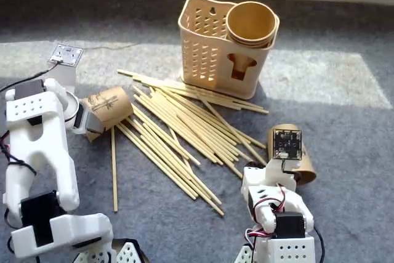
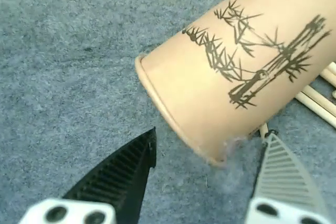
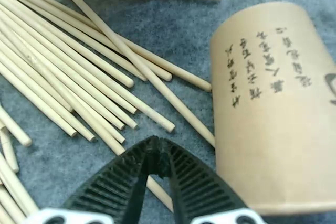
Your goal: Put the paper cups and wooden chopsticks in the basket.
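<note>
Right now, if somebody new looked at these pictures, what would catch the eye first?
A wide heap of wooden chopsticks sprawls across the grey carpet, in front of the basket holding stacked paper cups. One fallen cup lies at the open left tool, a second cup beside the shut right tool.

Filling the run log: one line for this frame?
left hand open at lying bamboo-print cup | right hand shut beside lying lettered cup | chopsticks scattered on carpet | basket upright, stacked cups inside
</note>
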`<state>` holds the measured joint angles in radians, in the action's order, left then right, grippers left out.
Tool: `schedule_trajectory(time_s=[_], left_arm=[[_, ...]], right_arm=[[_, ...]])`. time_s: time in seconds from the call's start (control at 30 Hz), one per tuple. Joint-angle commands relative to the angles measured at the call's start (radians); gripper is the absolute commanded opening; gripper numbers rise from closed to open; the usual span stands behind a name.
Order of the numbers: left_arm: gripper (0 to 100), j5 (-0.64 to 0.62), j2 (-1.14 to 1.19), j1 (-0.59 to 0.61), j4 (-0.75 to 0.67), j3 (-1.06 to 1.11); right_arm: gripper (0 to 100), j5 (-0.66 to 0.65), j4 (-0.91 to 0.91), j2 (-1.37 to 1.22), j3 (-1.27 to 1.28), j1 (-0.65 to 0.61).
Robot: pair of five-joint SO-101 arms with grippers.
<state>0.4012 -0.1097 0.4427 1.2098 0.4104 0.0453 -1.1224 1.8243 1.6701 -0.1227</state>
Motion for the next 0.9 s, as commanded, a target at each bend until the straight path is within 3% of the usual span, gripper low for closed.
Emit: schedule_trajectory(time_s=[0.0, 0.3, 0.5, 0.87], left_arm=[[30, 0.008, 0.01, -0.07, -0.037, -0.008], [30, 0.005, 0.016, -0.177, -0.075, -0.01], [21, 0.005, 0.015, -0.263, -0.075, -0.019], [21, -0.021, 0.013, -0.384, -0.075, -0.051]], right_arm=[[0.6, -0.005, 0.028, 0.013, 0.139, 0.012], [0.6, -0.005, 0.028, 0.013, 0.139, 0.012], [0.6, -0.005, 0.028, 0.013, 0.139, 0.012], [0.6, -0.005, 0.028, 0.013, 0.139, 0.012]])
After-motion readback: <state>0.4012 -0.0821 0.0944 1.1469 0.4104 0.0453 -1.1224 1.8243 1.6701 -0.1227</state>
